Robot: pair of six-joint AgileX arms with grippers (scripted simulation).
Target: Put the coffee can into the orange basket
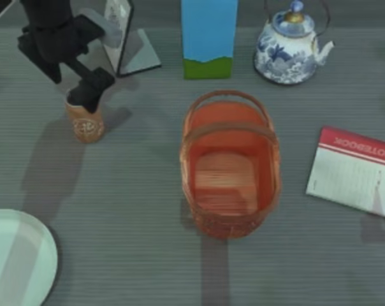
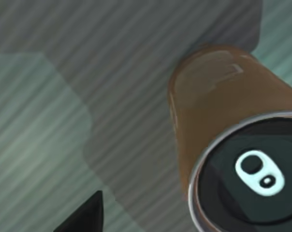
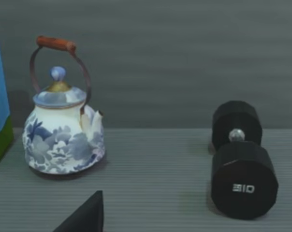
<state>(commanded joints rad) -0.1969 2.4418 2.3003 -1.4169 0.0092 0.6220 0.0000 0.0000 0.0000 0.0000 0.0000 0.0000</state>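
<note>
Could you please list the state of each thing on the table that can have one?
coffee can: upright on the table, outside the basket, pull tab unopened
orange basket: upright, empty, handle arched up
left gripper: at the can's top
teapot: upright, lid on
carton: standing upright
notebook: closed, lying flat
plate: empty
dumbbell: lying on the table

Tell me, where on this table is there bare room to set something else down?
Bare mat lies between the coffee can and the orange basket, and along the near edge between the pale plate and the notebook. The far edge is crowded: left end effector, carton, teapot.
</note>
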